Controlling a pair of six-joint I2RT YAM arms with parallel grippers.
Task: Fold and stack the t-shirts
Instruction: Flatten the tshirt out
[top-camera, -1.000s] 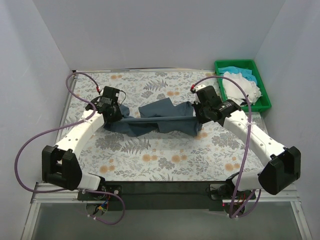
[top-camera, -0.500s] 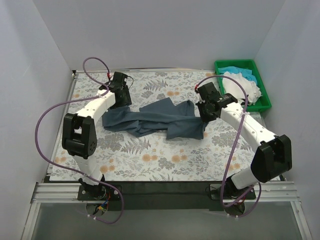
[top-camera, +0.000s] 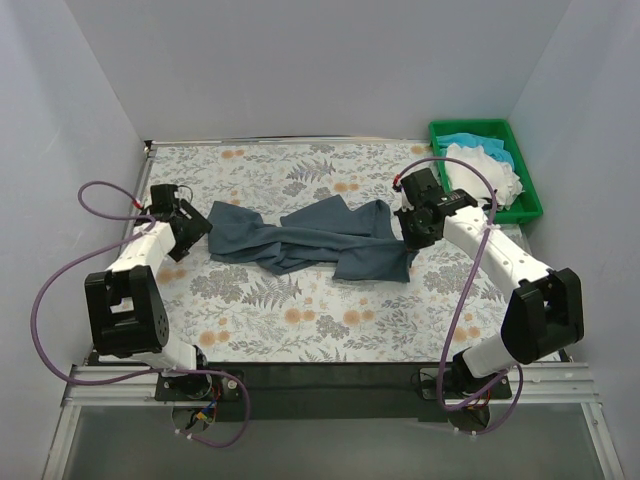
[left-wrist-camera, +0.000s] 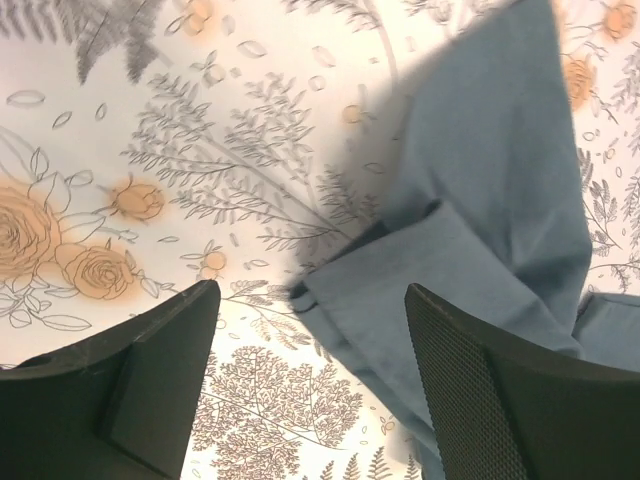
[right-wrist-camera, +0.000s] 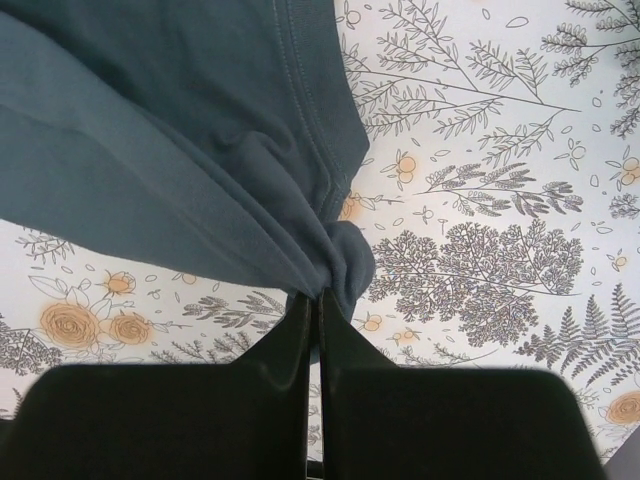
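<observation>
A slate blue-grey t-shirt (top-camera: 300, 238) lies crumpled in a long band across the middle of the floral table. Its left end (left-wrist-camera: 470, 240) rests flat on the cloth. My left gripper (top-camera: 190, 226) sits open at that left end, and nothing is between its fingers (left-wrist-camera: 150, 360). My right gripper (right-wrist-camera: 314, 300) is shut on a bunched fold of the shirt's right edge (right-wrist-camera: 335, 255), near the right end (top-camera: 412, 222). A white t-shirt (top-camera: 485, 172) and a turquoise-blue t-shirt (top-camera: 462, 141) lie heaped in the green tray.
The green plastic tray (top-camera: 528, 190) stands at the back right corner, close to the right wall. White walls enclose the table on three sides. Purple cables loop off both arms, one beside the left arm (top-camera: 95, 200).
My left gripper has opened and let go of the shirt's left end, then swung out to the left side. That end has dropped flat onto the table. The right gripper stays shut.
</observation>
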